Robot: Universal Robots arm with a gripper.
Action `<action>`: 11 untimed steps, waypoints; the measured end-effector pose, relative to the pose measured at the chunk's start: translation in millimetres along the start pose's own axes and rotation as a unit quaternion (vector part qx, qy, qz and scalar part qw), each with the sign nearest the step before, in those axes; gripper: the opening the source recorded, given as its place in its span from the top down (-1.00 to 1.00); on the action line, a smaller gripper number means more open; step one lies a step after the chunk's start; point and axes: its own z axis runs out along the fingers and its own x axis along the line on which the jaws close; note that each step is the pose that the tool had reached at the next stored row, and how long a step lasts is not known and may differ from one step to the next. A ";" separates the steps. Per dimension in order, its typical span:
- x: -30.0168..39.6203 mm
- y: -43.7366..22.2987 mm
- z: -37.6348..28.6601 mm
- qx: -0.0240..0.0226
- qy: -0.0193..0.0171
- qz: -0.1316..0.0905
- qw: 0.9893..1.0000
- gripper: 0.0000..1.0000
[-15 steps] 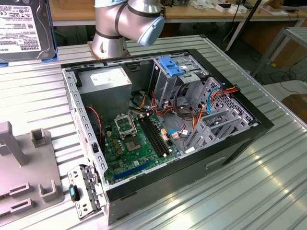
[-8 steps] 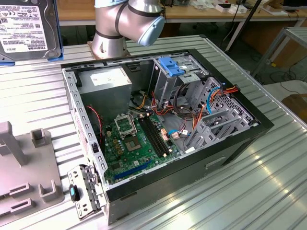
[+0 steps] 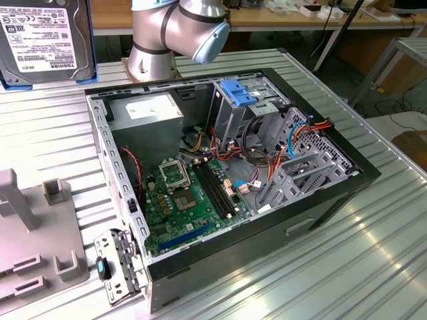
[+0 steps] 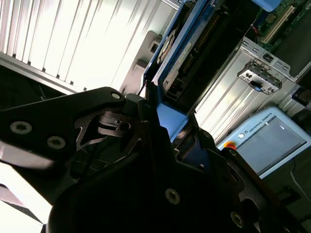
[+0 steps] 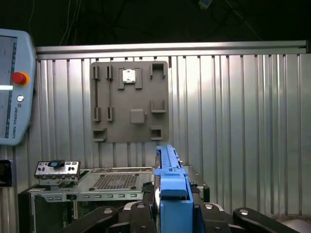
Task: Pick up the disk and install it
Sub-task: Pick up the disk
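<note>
The pick-up looked done and the carrying stage was in hand: the claw (image 5: 172, 216) was closed on the disk (image 3: 43, 37), its dark fingers pressed against the bright blue plastic carrier rail in both wrist views. In the exterior view the disk hung upright at the exterior view's left, clear of the ribbed aluminium worktop (image 3: 300, 280) and well apart from the open computer case (image 3: 333, 193). Its flat grey-metal body showed a pale label. By judgement, installing would call for squaring the rails with the perforated silver drive cage (image 3: 267, 120) beneath the blue latch (image 3: 237, 92), clear of the loose cables. A matt grey moulded fixture plate (image 3: 40, 260) lay beside the case.
</note>
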 end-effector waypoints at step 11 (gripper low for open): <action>-0.6 -17.9 0.3 0.000 0.000 0.000 1.000 0.25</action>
